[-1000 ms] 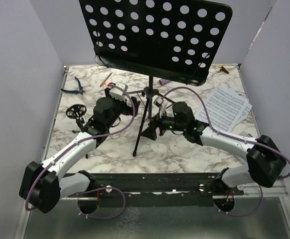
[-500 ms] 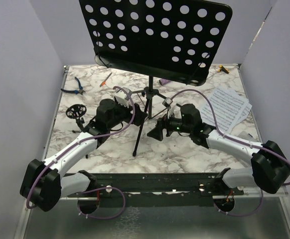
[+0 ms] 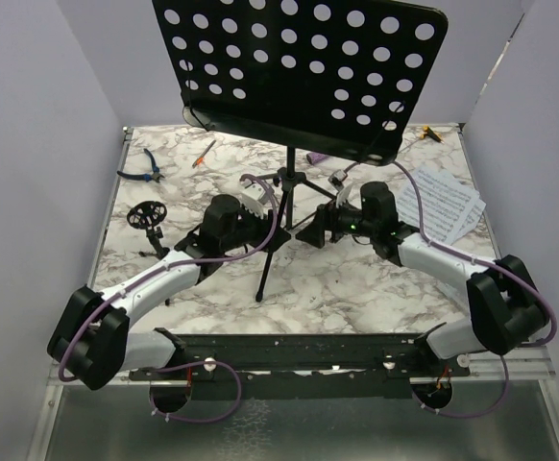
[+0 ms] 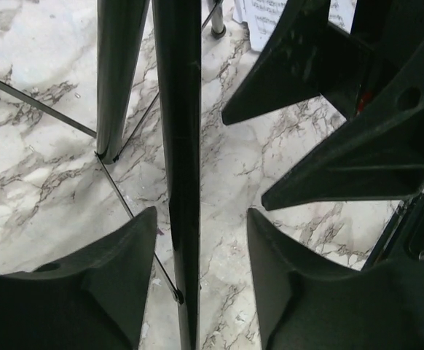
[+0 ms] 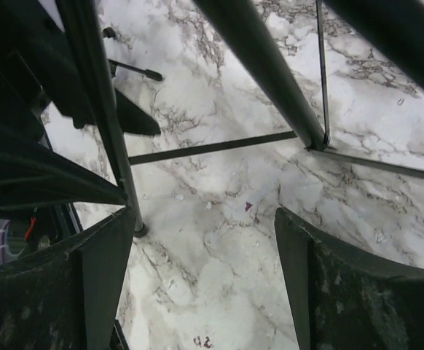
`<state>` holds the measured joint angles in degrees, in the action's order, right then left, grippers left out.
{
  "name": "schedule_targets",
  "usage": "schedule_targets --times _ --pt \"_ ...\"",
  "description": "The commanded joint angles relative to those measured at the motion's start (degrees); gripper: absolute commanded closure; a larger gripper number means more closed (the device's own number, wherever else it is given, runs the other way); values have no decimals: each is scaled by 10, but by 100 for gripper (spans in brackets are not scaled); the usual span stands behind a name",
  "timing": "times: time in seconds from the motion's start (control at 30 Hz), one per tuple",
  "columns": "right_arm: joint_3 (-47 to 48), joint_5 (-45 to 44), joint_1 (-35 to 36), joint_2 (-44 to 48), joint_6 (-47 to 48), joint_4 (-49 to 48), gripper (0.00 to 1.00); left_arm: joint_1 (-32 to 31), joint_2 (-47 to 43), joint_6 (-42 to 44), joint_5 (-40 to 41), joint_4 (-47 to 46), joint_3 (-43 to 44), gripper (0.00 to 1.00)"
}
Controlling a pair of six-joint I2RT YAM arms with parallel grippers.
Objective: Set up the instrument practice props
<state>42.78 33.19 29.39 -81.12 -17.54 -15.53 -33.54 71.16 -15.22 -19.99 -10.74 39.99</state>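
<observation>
The tall black music stand (image 3: 299, 67), with its hole-perforated desk, stands at the table's middle back on tripod legs. My left gripper (image 3: 268, 219) is open and straddles one stand leg (image 4: 179, 146), which runs close to the left finger. My right gripper (image 3: 310, 230) is open and empty just right of the pole, over bare marble (image 5: 205, 213), with a thin stand leg (image 5: 103, 109) beside its left finger. White sheet-music pages (image 3: 438, 204) lie at the right. The small black tripod mic stand (image 3: 147, 215) is at the left. A purple bit of the microphone (image 3: 316, 157) shows under the desk edge.
Blue-handled pliers (image 3: 145, 168) and an orange pen (image 3: 205, 152) lie at the back left. A yellow-and-black item (image 3: 431, 134) lies at the back right. The stand's braces and legs (image 5: 263, 65) cross the space between both grippers.
My left gripper has turned right and closed in around the stand leg. My right gripper has moved back and to the right, nearer the pole.
</observation>
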Motion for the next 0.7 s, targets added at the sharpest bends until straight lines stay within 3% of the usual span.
schedule_targets --times 0.0,0.27,0.37,0.67 --pt "47 17 -13 -39 17 3 20 -9 17 13 21 9 12 52" --pt "110 6 -27 -105 37 12 21 -16 69 21 41 7 41 78" --pt "134 18 -36 -124 38 14 21 -17 86 22 47 -2 48 99" --pt "194 13 -56 -170 46 40 21 -18 114 2 104 -66 45 100"
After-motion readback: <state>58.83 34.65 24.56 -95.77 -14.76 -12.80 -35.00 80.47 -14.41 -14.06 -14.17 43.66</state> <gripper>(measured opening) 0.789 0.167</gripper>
